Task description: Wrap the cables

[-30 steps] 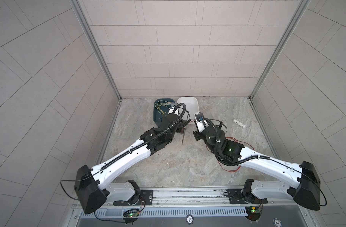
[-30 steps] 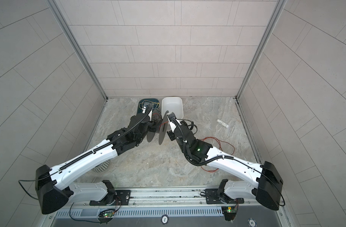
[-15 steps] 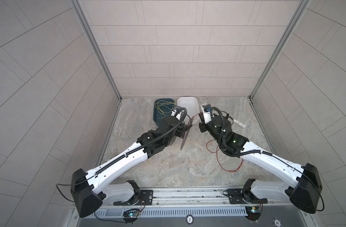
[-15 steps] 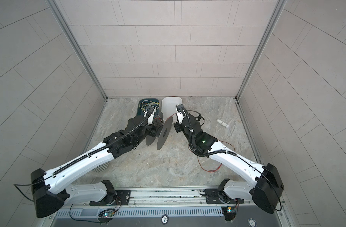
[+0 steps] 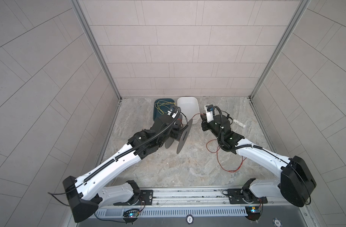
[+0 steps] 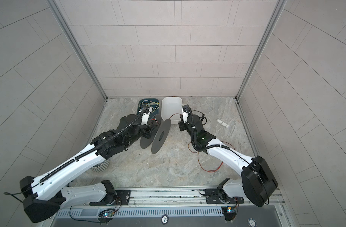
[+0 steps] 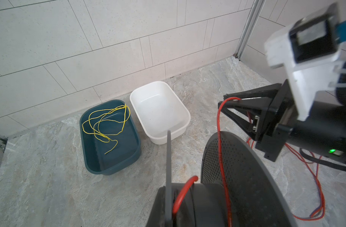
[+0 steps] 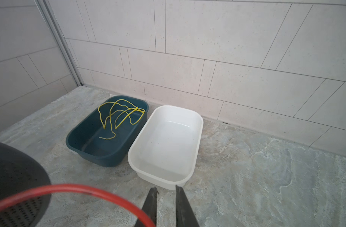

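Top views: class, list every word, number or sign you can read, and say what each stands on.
"500": on the middle chip at the front edge, upside down.
"10": on the right-hand chip there.
White tube on the floor: any print too small to read.

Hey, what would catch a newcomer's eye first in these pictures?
Probably the red wire, strung from the dark spool at the left arm's tip mid-floor and trailing in loose loops beside the right arm. Next, the two tubs against the back wall: a teal tub holding a tangle of yellow wire, and an empty white tub beside it.
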